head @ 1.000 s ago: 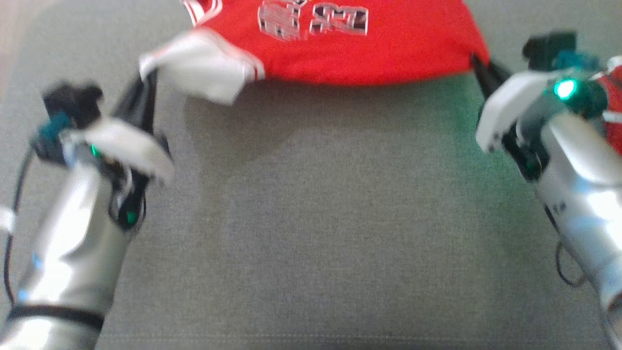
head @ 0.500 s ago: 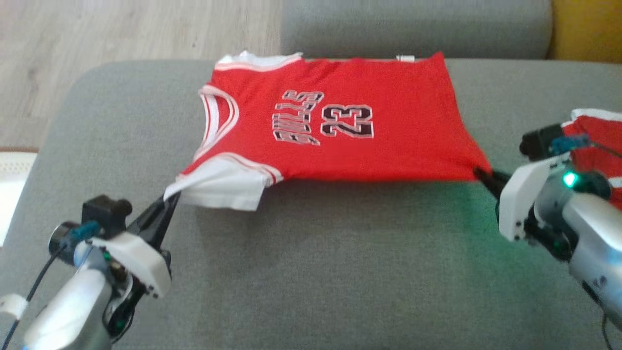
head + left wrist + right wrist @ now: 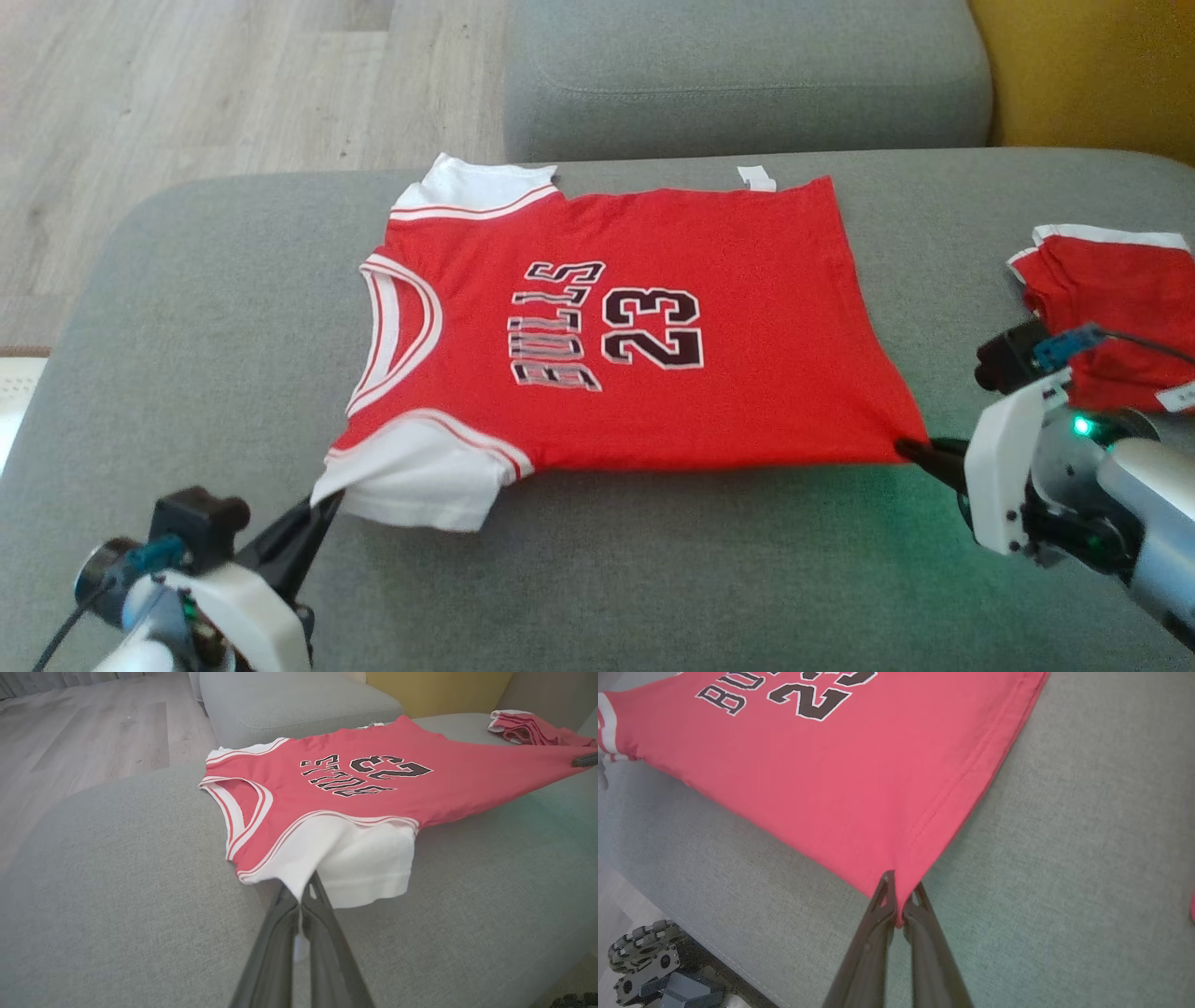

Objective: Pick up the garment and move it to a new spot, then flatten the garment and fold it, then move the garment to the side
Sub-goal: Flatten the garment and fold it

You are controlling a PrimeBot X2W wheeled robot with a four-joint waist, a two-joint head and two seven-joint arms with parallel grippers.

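Jersey: A red basketball jersey is laid face up near the middle of the grey sofa seat. Its neck is turned to the robot's left and its hem to the right.
Near edge: The side nearest the robot is held a little off the seat and pulled tight. A shadow is seen under it.
Left gripper: Its jaws are pinched tight on a corner of the white sleeve.
Right gripper: Its jaws are pinched tight on the red hem corner.
What has changed: A second ago only the near edge was seen, blurry, at the top of the head view. Now the whole jersey is seen, sharp. The whole picture has shifted, so the camera is thought to have been tipped up. Both corners are kept pinched the whole time.
What it means: The jersey is judged to be at its new spot, and the flattening is under way. No fold is made yet.
Writing: "BULLS" and "23" are printed in black with white edges. A small white tag is seen at the far edge; nothing on it can be read.
Around: A second red garment is left on the seat to the right, well apart. A grey back cushion is seen behind, and a wood floor to the left.
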